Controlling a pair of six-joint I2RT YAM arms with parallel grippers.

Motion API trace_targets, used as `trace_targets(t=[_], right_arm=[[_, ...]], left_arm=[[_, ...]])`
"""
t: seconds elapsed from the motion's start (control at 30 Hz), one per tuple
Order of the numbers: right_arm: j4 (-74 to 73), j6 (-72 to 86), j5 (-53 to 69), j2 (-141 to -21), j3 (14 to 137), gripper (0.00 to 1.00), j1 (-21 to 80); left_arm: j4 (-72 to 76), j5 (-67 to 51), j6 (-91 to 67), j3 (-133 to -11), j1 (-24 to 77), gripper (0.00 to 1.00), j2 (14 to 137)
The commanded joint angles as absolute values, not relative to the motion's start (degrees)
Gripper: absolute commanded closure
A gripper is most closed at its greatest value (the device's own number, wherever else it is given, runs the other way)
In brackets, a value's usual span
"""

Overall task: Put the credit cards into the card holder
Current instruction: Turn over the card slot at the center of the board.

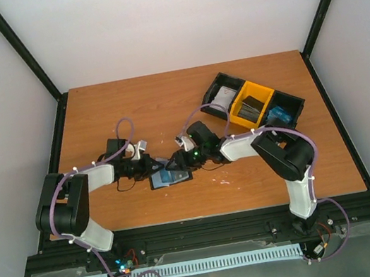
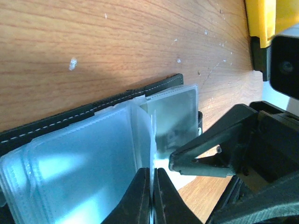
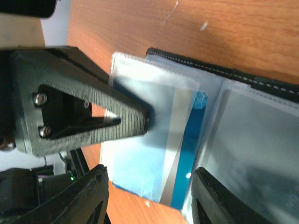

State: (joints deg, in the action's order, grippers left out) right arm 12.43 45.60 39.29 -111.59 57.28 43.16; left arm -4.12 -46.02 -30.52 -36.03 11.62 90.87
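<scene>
Top external shows the left gripper (image 1: pixel 149 168) clenched on a clear sleeve (image 2: pixel 88 172) of the open holder (image 1: pixel 172 177), which lies mid-desk (image 1: pixel 165 106), toward the near edge. A blue card (image 3: pixel 189 149) lies in the holder, between the spread jaws of the right gripper (image 3: pixel 149 171), released.

Table (image 1: pixel 165 106): we see an orange-brown wooden top, and our wrist views show small white specks (image 2: pixel 72 64) on its grain.
Centre, toward 6 o'clock: we find the black card holder (image 1: pixel 171 177) lying open and flat on the wood, its clear sleeves facing up.
2 o'clock: we note a three-compartment tray (image 1: pixel 259 86), black with a yellow middle bin, set askew near the far right corner, well apart from the card holder.
</scene>
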Motion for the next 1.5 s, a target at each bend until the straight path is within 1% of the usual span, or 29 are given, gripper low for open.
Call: trace_targets(t=[0.0,0.1,0.17,0.27,0.43,0.5,0.57,0.63,0.73,0.87,1.17,1.33,1.47], right_arm=[[8.8,36.5,36.6,-106.9,54.6,0.52,44.3],[1.9,29.7,33.2,-105.3,54.9,0.54,46.0],[-0.6,28.2,31.0,-105.0,55.6,0.55,46.4],[-2.9,30.1,26.7,-104.9,56.8,0.59,46.5],[-2.8,36.2,19.6,-101.0,56.1,0.59,46.5],[-2.7,37.3,17.5,-98.9,55.5,0.58,46.5],[-3.3,37.5,15.7,-96.9,55.2,0.58,46.5],[-3.7,37.5,14.5,-95.5,55.1,0.57,46.5],[-4.0,37.7,14.0,-94.2,55.2,0.56,46.4],[-4.3,37.9,13.6,-93.6,55.3,0.56,46.4],[-5.3,37.4,12.2,-92.8,54.3,0.56,46.4],[-4.4,37.9,11.2,-90.5,51.5,0.56,46.4],[-4.6,38.2,10.1,-89.3,50.3,0.56,46.3]], left_arm=[[-6.4,-46.3,-30.6,-37.6,11.8,0.99,90.9],[-8.7,-45.0,-30.5,-39.0,11.9,0.99,91.1],[-11.7,-43.8,-30.3,-39.9,11.9,0.99,91.0],[-13.5,-43.0,-30.5,-40.6,11.9,0.98,90.6],[-15.6,-41.1,-31.5,-41.0,11.9,0.97,90.1],[-16.1,-40.5,-31.3,-41.5,12.0,0.93,90.0],[-15.7,-41.9,-31.0,-42.0,12.5,0.84,90.3],[-13.5,-47.1,-30.6,-41.7,12.7,0.73,90.9],[-12.0,-51.7,-30.1,-41.4,12.8,0.64,91.9],[-13.3,-53.2,-29.0,-41.6,13.1,0.58,91.8],[-13.5,-57.9,-27.3,-42.4,15.2,0.51,93.5],[-13.0,-59.6,-26.7,-43.7,17.1,0.49,95.6],[-12.8,-59.7,-26.6,-44.2,17.1,0.48,94.7]])
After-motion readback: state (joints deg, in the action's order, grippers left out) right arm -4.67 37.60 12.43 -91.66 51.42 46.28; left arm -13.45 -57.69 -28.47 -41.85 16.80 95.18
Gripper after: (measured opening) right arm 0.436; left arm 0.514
